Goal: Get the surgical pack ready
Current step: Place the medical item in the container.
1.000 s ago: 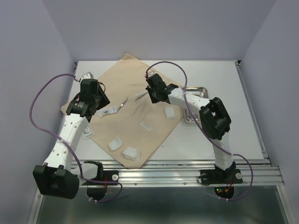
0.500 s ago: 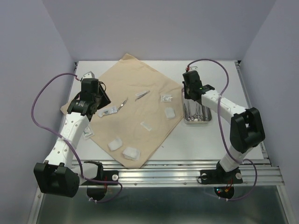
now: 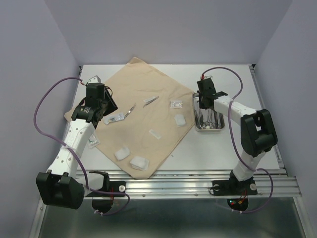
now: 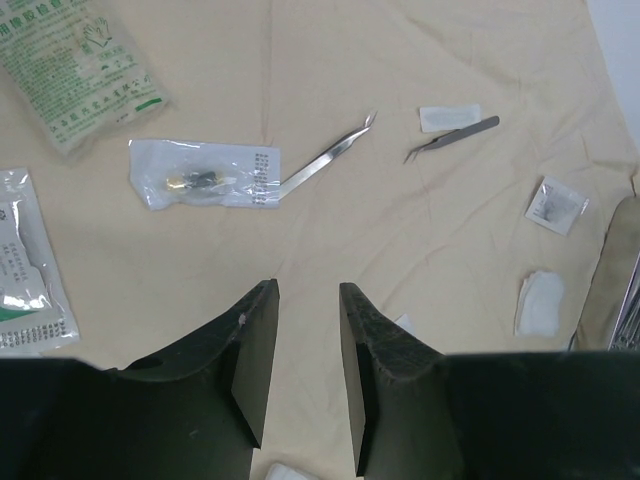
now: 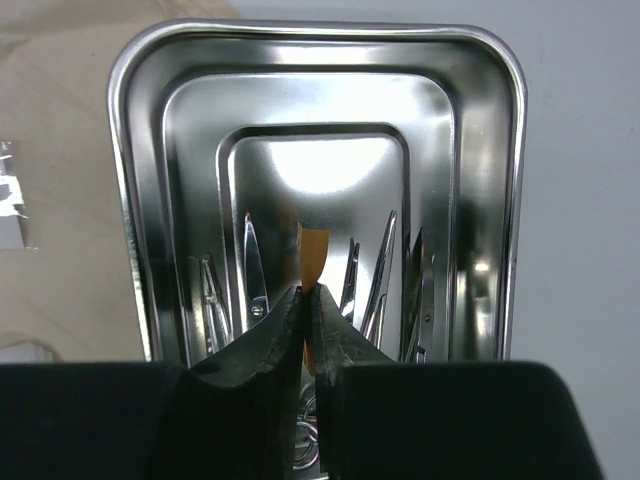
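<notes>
Beige cloth [image 3: 143, 82] bears two forceps [image 3: 130, 111] and four gauze pads [image 3: 180, 120]; left jaws gape, right jaws pressed together over tray [image 3: 208, 129].

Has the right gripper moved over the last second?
Yes. The right gripper swung right, off the cloth and over to the tray.

Robotics lab test cell: white table [image 3: 247, 146] boxed in by plain lilac walls [image 3: 168, 29]; two white arms [image 3: 74, 141] bolted to aluminium rail [image 3: 188, 184] at near edge; purple cables [image 3: 35, 119] looping loose.
</notes>
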Controlling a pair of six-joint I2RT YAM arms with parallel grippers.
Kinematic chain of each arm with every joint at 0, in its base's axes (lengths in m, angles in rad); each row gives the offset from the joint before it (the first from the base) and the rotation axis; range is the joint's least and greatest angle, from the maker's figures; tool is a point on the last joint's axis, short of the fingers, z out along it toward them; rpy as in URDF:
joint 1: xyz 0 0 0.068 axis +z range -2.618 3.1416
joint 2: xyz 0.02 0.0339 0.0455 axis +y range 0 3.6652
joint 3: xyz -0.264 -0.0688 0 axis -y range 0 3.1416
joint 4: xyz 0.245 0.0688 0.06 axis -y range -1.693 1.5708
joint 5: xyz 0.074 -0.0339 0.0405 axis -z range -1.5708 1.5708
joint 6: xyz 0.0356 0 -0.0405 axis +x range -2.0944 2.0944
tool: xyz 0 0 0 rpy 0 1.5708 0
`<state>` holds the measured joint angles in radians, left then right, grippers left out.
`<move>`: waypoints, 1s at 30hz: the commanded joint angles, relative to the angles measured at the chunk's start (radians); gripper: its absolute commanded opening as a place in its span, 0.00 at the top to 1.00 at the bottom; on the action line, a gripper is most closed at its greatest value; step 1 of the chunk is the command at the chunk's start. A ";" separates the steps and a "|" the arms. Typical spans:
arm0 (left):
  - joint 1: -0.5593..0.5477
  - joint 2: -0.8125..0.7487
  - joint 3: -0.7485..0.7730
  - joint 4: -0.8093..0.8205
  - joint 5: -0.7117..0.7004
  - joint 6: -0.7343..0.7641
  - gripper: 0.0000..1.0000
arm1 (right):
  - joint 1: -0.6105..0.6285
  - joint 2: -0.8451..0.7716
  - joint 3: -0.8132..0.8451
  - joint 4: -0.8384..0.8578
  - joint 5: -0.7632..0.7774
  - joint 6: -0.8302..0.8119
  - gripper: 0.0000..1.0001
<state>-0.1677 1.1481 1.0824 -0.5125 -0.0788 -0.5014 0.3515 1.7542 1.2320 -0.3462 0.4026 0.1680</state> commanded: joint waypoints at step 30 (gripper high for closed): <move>0.004 -0.018 0.039 0.009 -0.022 0.041 0.58 | -0.026 0.033 0.142 0.079 -0.085 -0.018 0.45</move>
<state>-0.1680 1.1481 1.0824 -0.5137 -0.0818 -0.4789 0.3328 1.8748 1.3251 -0.3077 0.3813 0.1387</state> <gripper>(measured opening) 0.422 0.547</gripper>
